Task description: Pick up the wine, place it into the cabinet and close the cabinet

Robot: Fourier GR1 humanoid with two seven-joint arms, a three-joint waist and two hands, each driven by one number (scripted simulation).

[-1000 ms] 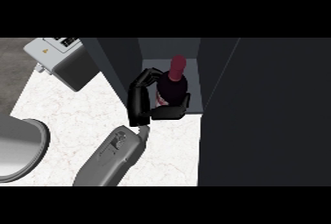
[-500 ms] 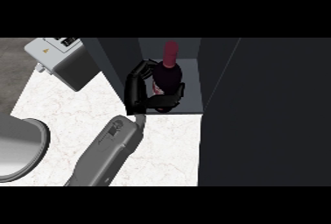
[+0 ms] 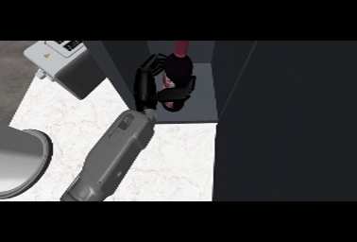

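The wine bottle (image 3: 179, 68) is dark with a maroon neck and stands inside the open cabinet (image 3: 203, 85) at the top middle. My left hand (image 3: 144, 87) is to the left of the bottle and shut on it. Its fingers curl round the far side and its thumb (image 3: 175, 96) crosses the near side. The bottle's base shows below the thumb. My grey forearm (image 3: 111, 156) runs in from the lower left. My right hand does not show.
The cabinet's dark open door (image 3: 286, 118) fills the right side. A grey box with a warning label (image 3: 63, 64) sits at the top left beside the cabinet wall. A grey round plate (image 3: 17, 163) lies at the left edge on the white marble counter (image 3: 185, 160).
My left hand has carried the bottle away from me, deeper into the cabinet. The forearm has stretched forward with it.
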